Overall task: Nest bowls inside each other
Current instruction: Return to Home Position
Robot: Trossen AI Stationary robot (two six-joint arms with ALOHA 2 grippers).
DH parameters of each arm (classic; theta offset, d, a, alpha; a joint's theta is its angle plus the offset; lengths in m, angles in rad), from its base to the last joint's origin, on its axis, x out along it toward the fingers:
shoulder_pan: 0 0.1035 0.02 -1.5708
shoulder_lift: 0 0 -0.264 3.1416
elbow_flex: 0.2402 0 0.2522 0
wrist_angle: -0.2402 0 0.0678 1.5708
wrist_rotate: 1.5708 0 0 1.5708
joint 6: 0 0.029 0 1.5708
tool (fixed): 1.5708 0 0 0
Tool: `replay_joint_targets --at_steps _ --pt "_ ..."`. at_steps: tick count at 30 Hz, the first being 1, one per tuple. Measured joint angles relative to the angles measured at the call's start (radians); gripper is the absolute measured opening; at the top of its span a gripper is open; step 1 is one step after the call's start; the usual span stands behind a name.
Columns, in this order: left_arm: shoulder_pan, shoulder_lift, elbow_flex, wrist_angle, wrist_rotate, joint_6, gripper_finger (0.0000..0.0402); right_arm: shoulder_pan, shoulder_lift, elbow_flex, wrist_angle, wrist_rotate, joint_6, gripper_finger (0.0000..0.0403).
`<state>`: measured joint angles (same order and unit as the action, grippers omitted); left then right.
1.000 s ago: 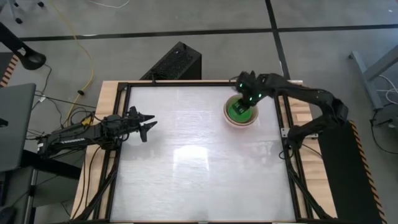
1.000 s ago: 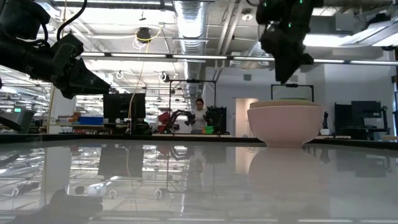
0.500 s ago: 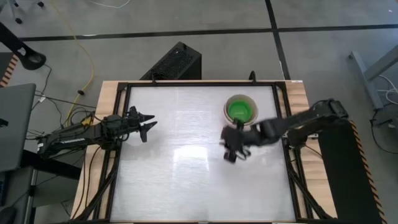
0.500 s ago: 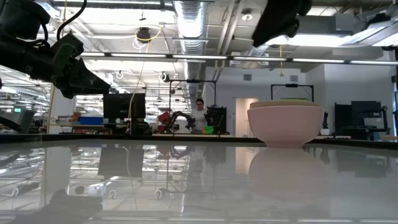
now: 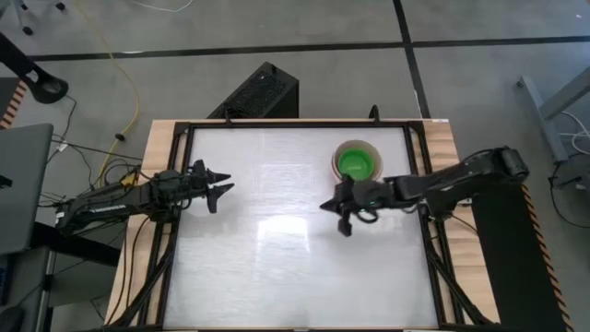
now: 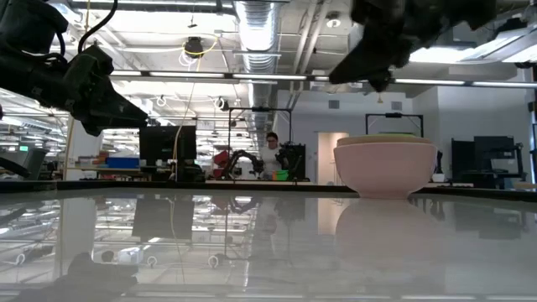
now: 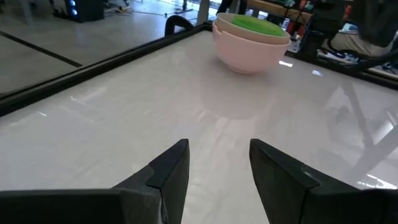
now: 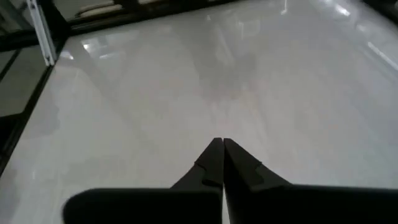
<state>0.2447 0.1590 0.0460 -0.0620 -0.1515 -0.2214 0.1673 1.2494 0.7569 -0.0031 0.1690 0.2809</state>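
Observation:
The bowls stand nested in one stack (image 5: 355,164) at the far right of the white table. A bright green bowl (image 7: 252,23) lies inside, a beige rim shows around it, and a pale pink-white bowl (image 6: 386,168) is outermost with its base on the table. My right gripper (image 5: 324,206) hangs shut above the table, just near-left of the stack, and nothing is in its fingers (image 8: 219,142). My left gripper (image 5: 221,189) waits open at the table's left edge, pointing toward the stack (image 7: 219,155).
Black frame rails (image 5: 184,231) run round the white tabletop (image 5: 277,267). A black box (image 5: 263,92) stands on the floor beyond the far edge. In the low view, a person (image 6: 270,151) stands far off in the room behind.
My right gripper has left the place above the bowl stack. It has swung toward the near edge and then the table's middle, coming lower and tipping from pointing down to nearly level. The stack, with the green bowl inside, has stayed where it was.

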Motion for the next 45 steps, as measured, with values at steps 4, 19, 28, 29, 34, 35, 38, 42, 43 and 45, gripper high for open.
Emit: replay_joint_targets --at_steps 4,19,28,29,34,35,38,42,43,45 --pt "0.000 0.000 0.000 0.000 0.001 0.023 0.0158 -0.034 -0.166 -0.135 0.031 -0.014 -0.014 0.0006" --pt "0.000 0.000 0.000 0.005 -0.045 0.056 0.0158 -0.032 -0.718 -0.658 0.337 -0.013 0.047 0.0012" --pt "0.000 0.000 0.000 0.006 -0.047 0.060 0.0158 -0.032 -0.859 -0.676 0.195 -0.013 -0.070 0.0014" --pt "0.000 0.000 0.000 0.006 -0.047 0.065 0.0158 -0.032 -0.870 -0.676 0.184 -0.013 -0.084 0.0015" --pt "0.000 0.000 0.000 0.006 -0.047 0.070 0.0158 -0.032 -0.901 -0.708 0.210 -0.013 -0.125 0.0015" --pt "0.000 0.000 0.000 0.006 -0.047 0.070 0.0158 -0.032 -0.905 -0.728 0.233 -0.013 -0.125 0.0015" --pt "0.000 0.000 0.000 0.006 -0.047 0.071 0.0158 -0.032 -0.917 -0.748 0.248 -0.013 -0.125 0.0015" --pt "0.000 0.000 0.000 0.006 -0.047 0.071 0.0158 -0.033 -0.919 -0.749 0.257 -0.007 -0.131 0.0015" --pt "0.000 0.000 0.000 0.006 -0.047 0.071 0.0158 -0.033 -0.918 -0.749 0.254 0.006 -0.131 0.0015" --pt "0.000 0.000 0.000 0.006 -0.047 0.071 0.0158 -0.033 -0.918 -0.749 0.238 0.029 -0.118 0.0017"
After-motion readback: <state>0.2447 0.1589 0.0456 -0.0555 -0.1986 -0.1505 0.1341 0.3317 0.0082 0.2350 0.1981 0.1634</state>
